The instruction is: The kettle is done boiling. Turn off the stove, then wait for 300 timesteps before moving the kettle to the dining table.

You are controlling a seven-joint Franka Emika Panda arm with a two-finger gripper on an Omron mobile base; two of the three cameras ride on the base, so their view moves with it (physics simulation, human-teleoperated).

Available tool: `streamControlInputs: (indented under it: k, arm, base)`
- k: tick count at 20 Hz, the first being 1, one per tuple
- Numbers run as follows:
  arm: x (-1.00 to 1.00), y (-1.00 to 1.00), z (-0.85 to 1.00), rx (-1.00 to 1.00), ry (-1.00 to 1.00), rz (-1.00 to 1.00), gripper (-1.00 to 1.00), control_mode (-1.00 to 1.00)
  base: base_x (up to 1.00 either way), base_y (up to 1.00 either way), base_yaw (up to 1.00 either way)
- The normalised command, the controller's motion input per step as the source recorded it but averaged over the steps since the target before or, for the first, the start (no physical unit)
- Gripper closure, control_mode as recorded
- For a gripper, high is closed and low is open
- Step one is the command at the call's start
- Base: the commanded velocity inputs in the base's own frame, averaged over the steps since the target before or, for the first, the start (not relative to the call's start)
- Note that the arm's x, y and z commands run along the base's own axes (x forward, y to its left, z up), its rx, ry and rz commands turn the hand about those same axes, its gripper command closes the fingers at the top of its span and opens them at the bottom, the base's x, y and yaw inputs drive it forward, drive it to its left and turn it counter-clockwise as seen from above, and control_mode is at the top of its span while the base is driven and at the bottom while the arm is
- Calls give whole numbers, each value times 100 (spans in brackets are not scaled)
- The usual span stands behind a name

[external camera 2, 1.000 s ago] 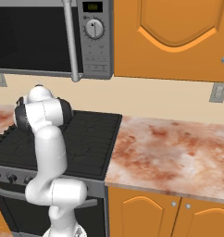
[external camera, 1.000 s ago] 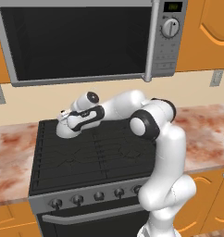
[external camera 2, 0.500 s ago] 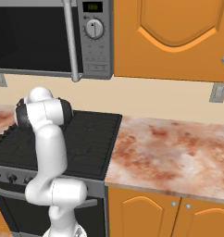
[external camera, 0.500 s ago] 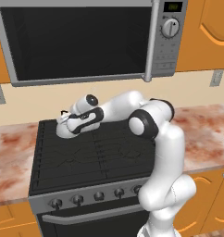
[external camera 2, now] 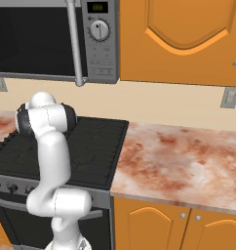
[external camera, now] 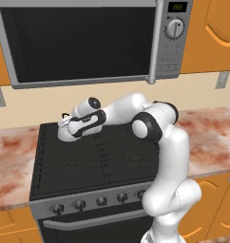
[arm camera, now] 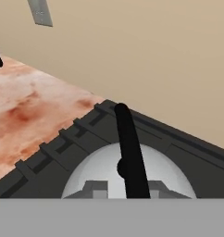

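The kettle [external camera: 64, 131] sits on the stove's [external camera: 102, 159] back-left burner, at middle left of the left base frame, with the gripper [external camera: 71, 127] right over it. Whether the fingers have closed on the black handle [arm camera: 129, 152] I cannot tell. A good grasp would centre on that arch, then lift straight up. The hand view shows the handle close; the right base view shows counter [external camera 2: 183, 161] instead.

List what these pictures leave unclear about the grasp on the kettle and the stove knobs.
- Jaws: hand view, cut off by the bottom edge; open or shut on the kettle handle unknown.
- Kettle body: left base view, mostly behind the hand.
- Stove knobs: too small to read their setting.
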Motion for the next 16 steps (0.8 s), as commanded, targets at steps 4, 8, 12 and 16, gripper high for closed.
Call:
streamControlInputs:
  k: [4,8,12,16]
  arm:
    - [0,0,0,0,0,0,100,-100]
    - [0,0,0,0,0,0,100,-100]
    - [0,0,0,0,0,0,100,-100]
    - [0,0,0,0,0,0,100,-100]
  base:
    - [0,0,0]
    - [0,0,0]
    - [0,0,0]
    - [0,0,0]
